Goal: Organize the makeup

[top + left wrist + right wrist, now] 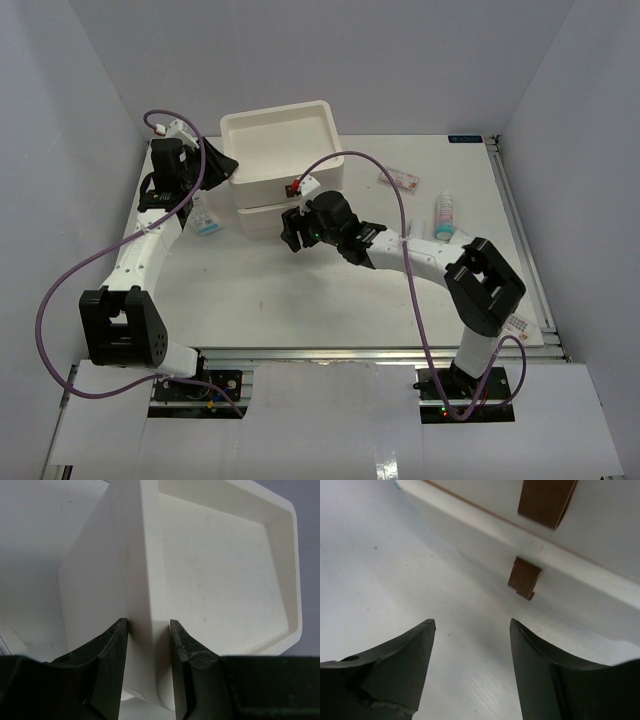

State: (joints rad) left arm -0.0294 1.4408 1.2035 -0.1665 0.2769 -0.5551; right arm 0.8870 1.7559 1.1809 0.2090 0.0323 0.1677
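A white tube [445, 215] with pink and teal print and a flat pink-red packet [398, 180] lie on the table right of the big white drawer box [290, 192]. A clear sachet with blue print [205, 223] lies left of the box. No tan sponges are in view. My left gripper [227, 165] is shut on the left wall [145, 580] of the box's open top tray [280, 555], one finger on each side, as the left wrist view [148, 625] shows. My right gripper [291, 231] is open and empty well above the table in front of the box's lower drawers [472, 625].
Two brown pull tabs [524, 578] [545, 500] hang on the drawer fronts ahead of the right gripper. The top tray is empty inside. A small printed packet [517, 322] lies by the right arm's base. White walls enclose the table on three sides.
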